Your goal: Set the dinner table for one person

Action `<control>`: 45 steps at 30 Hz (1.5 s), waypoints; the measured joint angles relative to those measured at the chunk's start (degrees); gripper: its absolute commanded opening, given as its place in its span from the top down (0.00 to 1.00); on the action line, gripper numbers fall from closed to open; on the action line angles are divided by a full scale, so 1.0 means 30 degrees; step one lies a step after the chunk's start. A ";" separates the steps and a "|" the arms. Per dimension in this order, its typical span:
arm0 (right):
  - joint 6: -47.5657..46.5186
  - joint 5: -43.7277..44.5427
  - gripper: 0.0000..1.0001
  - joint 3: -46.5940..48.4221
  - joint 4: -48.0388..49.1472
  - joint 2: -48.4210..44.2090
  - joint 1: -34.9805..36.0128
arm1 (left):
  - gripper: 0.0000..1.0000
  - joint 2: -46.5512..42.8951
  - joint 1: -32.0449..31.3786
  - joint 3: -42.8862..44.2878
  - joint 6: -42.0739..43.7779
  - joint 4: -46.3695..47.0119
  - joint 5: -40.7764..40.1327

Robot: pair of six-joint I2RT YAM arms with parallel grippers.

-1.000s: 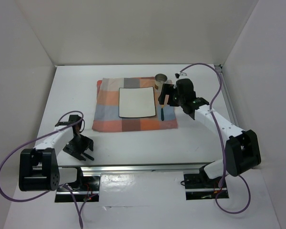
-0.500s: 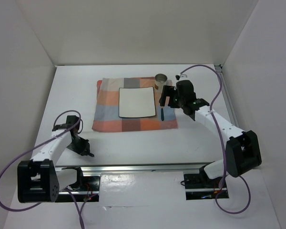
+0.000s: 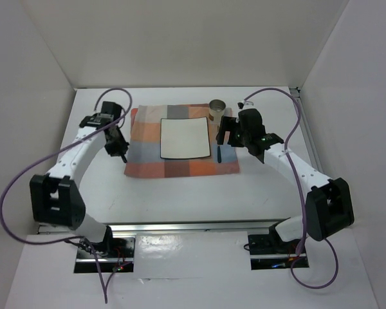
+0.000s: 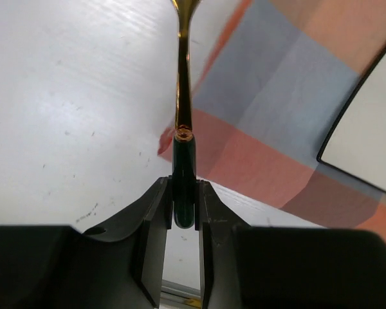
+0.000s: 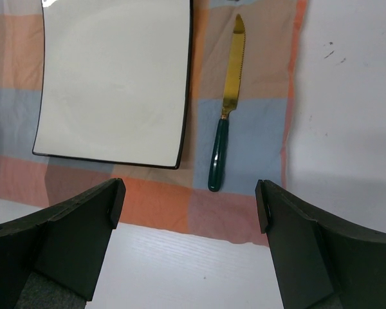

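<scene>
A green-handled utensil (image 4: 183, 116) is grasped by the left end effector (image 4: 184, 193) at the cloth (image 4: 276, 96)'s left edge. The right end effector (image 5: 190, 190) is held released over the knife (image 5: 225, 119) on the cloth.

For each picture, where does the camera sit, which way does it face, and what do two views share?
Top external: above and behind the arm bases, looking down at the matte white tabletop; both arms show.
Left wrist: on the left gripper, looking past its fingers, shut on a green-handled gold utensil.
Right wrist: looking down through the open right gripper at a green-handled gold knife.
Shared: orange-blue-grey checked cloth, square white plate.
</scene>
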 measured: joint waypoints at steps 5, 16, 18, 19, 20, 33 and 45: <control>-0.0007 0.0262 0.04 0.0000 -0.0517 -0.0342 0.0000 | 1.00 0.4240 -0.2543 0.2863 0.2601 -0.0240 -0.0554; 0.0000 0.0816 0.04 -0.0015 -0.1348 -0.0918 -0.0109 | 1.00 1.0659 -0.4014 0.7541 0.5515 -0.0466 -0.0481; 0.0000 0.0940 0.04 -0.0015 -0.1392 -0.1078 -0.0138 | 1.00 1.1191 -0.4014 0.7672 0.5836 -0.0510 -0.0401; 0.0000 0.0991 0.04 -0.0015 -0.1421 -0.1151 -0.0146 | 1.00 1.1387 -0.4014 0.7781 0.5916 -0.0576 -0.0372; 0.0000 0.1042 0.04 -0.0015 -0.1421 -0.1209 -0.0146 | 1.00 1.1591 -0.4014 0.7883 0.5952 -0.0576 -0.0306; -0.0007 0.1311 0.04 -0.0073 -0.1719 -0.1275 -0.0328 | 1.00 1.3070 -0.3993 0.8247 0.6375 -0.0721 0.0393; -0.0007 0.1319 0.04 -0.0073 -0.1916 -0.1275 -0.0328 | 0.60 1.3413 -0.3993 0.8357 0.6317 -0.0882 0.0437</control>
